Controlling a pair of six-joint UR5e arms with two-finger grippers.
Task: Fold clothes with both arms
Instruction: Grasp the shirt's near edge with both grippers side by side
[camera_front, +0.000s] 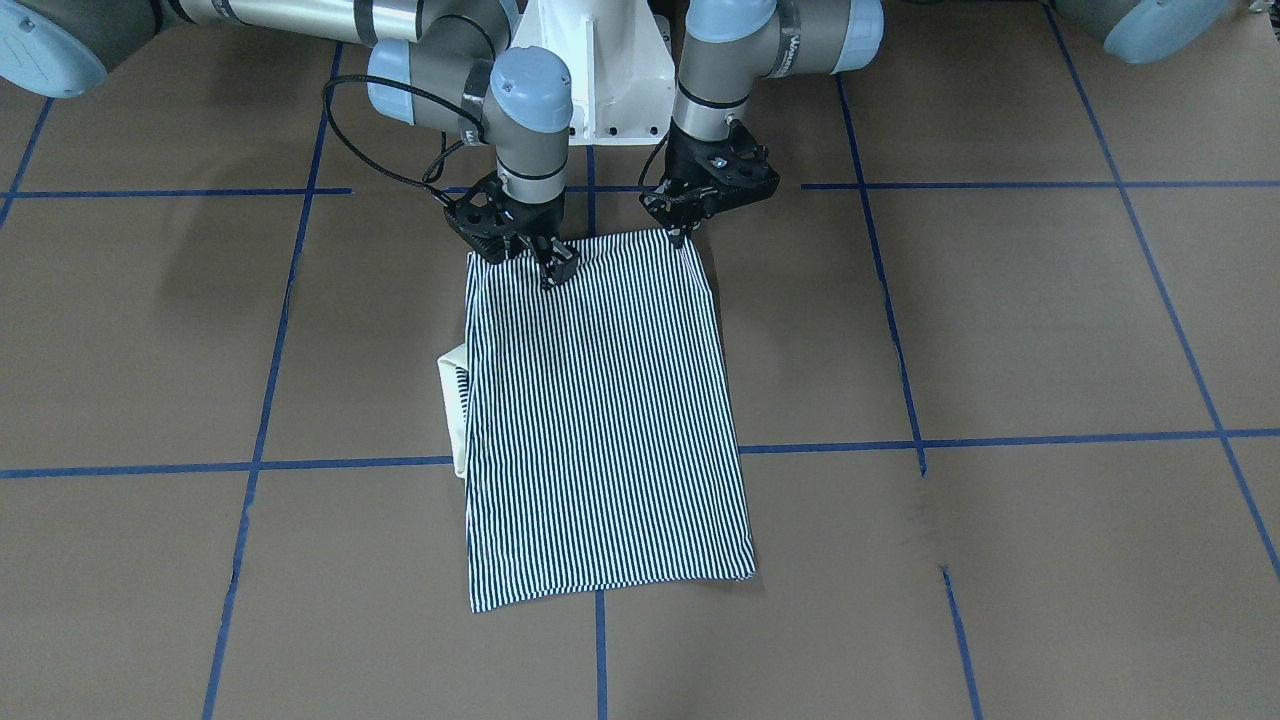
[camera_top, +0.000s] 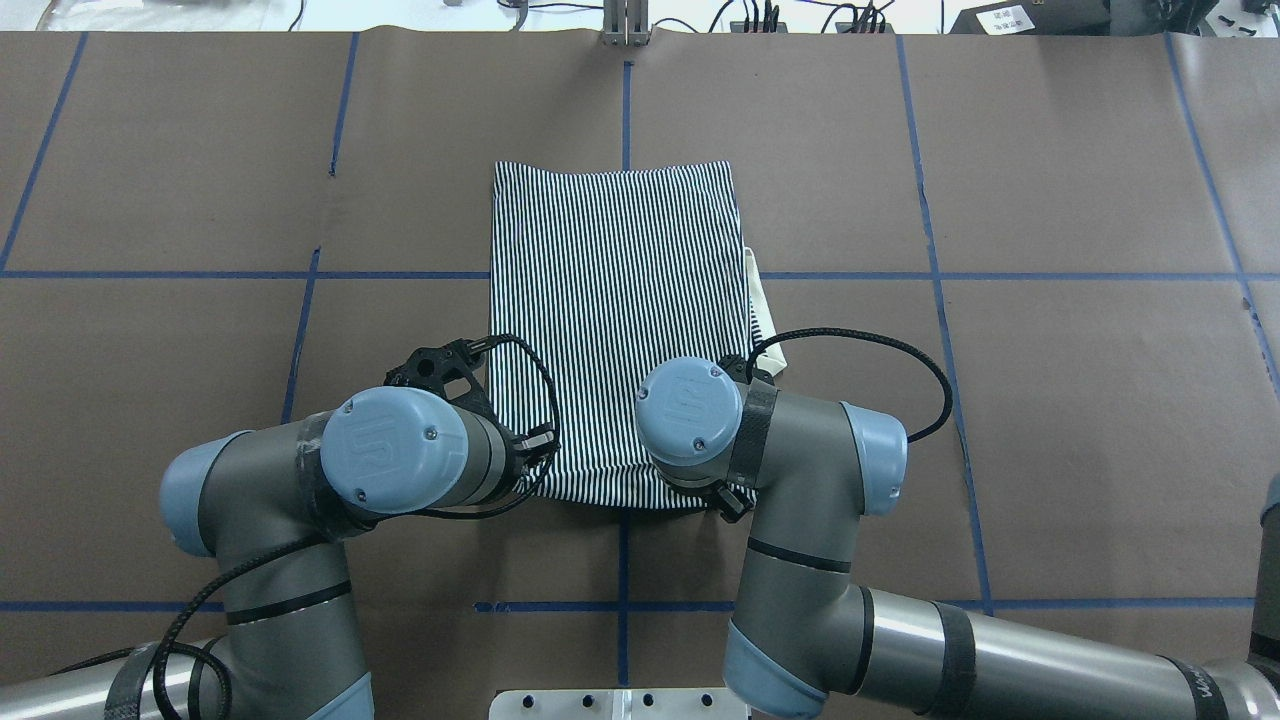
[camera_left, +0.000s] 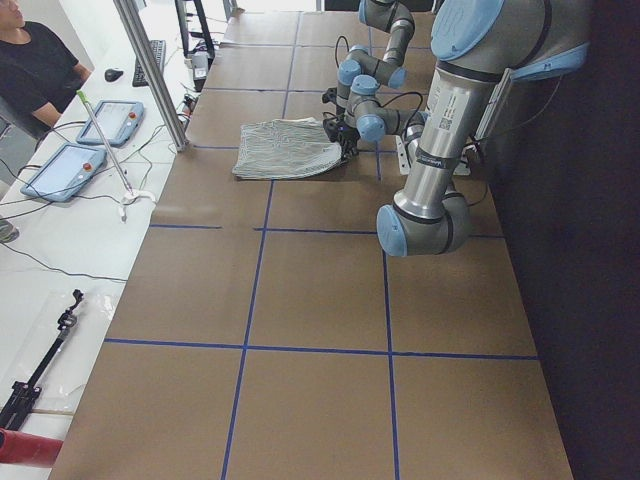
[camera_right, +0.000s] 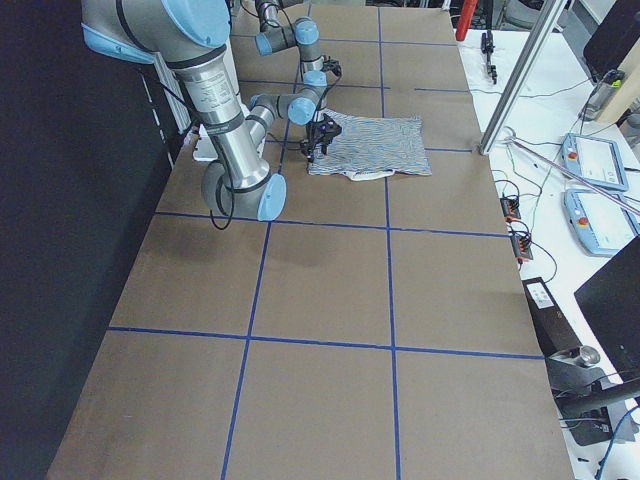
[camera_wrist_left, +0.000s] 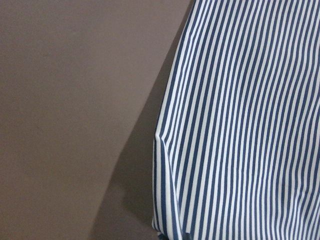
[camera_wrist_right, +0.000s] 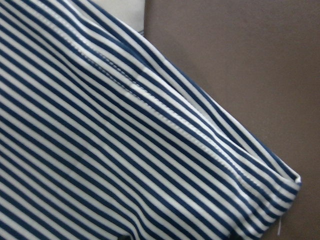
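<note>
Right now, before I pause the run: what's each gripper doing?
Left gripper: closed on the polo shirt corner.
Right gripper: on the shirt's edge; open or shut, cannot tell.

The "UR" logo is embossed on the left cap (camera_top: 385, 462) of the left arm (camera_top: 265, 525), lower left of the overhead view, and on the right cap (camera_top: 690, 405) of the right arm (camera_top: 800, 500), at centre. White lettering on the right arm's tube, at the lower right corner, is too small to read.

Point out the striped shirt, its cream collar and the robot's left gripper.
striped shirt (camera_front: 600, 420): front-facing view, middle of the folded panel.
cream collar (camera_front: 450, 410): front-facing view, the part sticking out beside the shirt.
left gripper (camera_front: 683, 233): front-facing view, between its fingertips at the shirt's corner.
</note>
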